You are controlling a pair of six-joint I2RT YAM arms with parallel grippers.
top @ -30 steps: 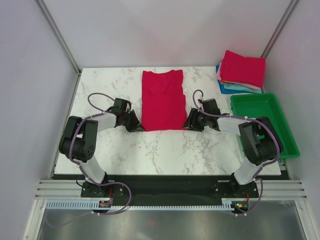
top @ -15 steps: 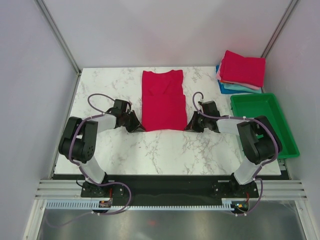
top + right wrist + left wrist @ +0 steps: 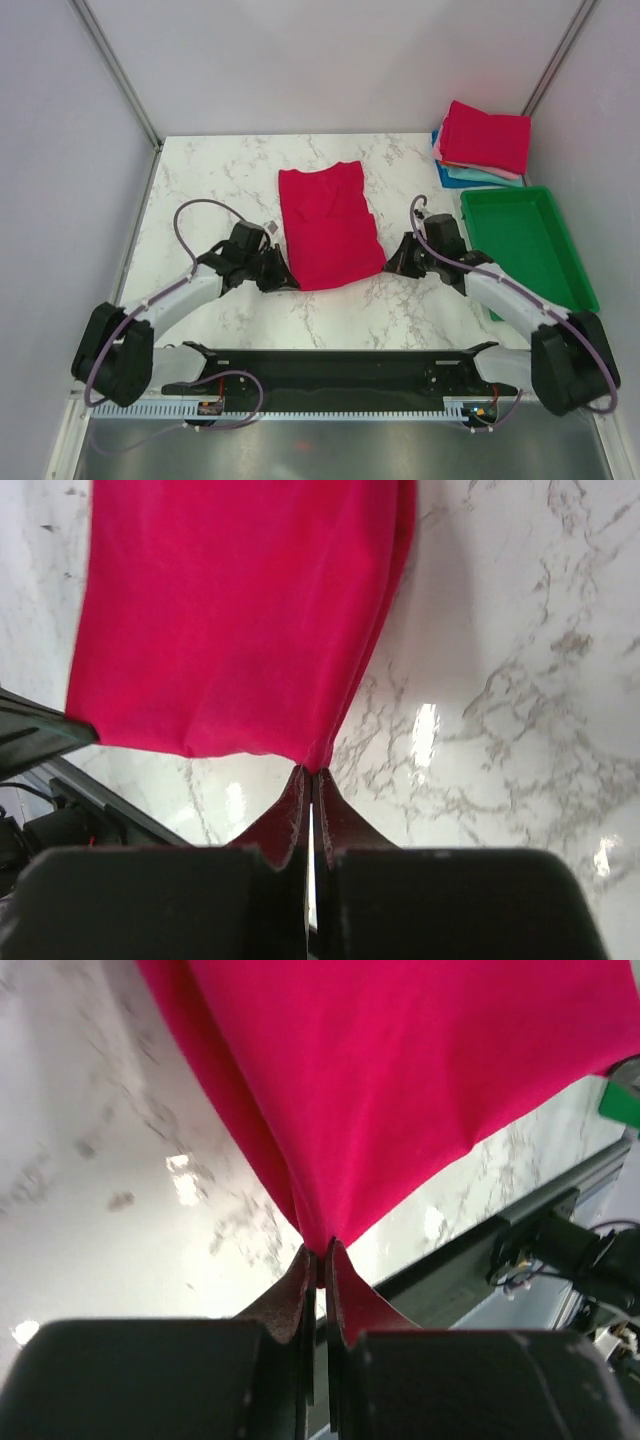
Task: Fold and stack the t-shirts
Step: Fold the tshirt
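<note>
On the marble table [image 3: 200,180], a loop of purple cable [image 3: 190,212] is seen over the left wrist. The left gripper [image 3: 272,272] is holding up the near left corner of the crimson t-shirt [image 3: 328,225]. In the left wrist view its fingers [image 3: 300,1285] are seen pressed together on that corner, and the cloth [image 3: 400,1080] is drawn to a point between them [image 3: 320,1260]. Past the hem in that view, the table's near edge and a black rail [image 3: 520,1230] with wires are shown.

The crimson t-shirt is spread lengthwise in the middle of the table. Its neckline is at the far end and its body is slightly turned, so that the near hem is angled to the right.

The near right corner is clamped by the right gripper [image 3: 392,262]. In the right wrist view the fingers [image 3: 290,805] are shut tight on the red edge [image 3: 230,620], with bare marble to their right [image 3: 308,775]. The dark body of the left gripper is caught at the left border of that view.

At the far right corner of the table a stack of folded t-shirts [image 3: 482,145] is found. A crimson one lies on top, and pink, teal and blue edges show under it.

Just beside the stack, on its near side, a green tray [image 3: 530,192] is set along the right edge. The ground between the spread shirt and the tray is taken up by the right arm [image 3: 500,292], which is stretched along the tray's left rim.
</note>
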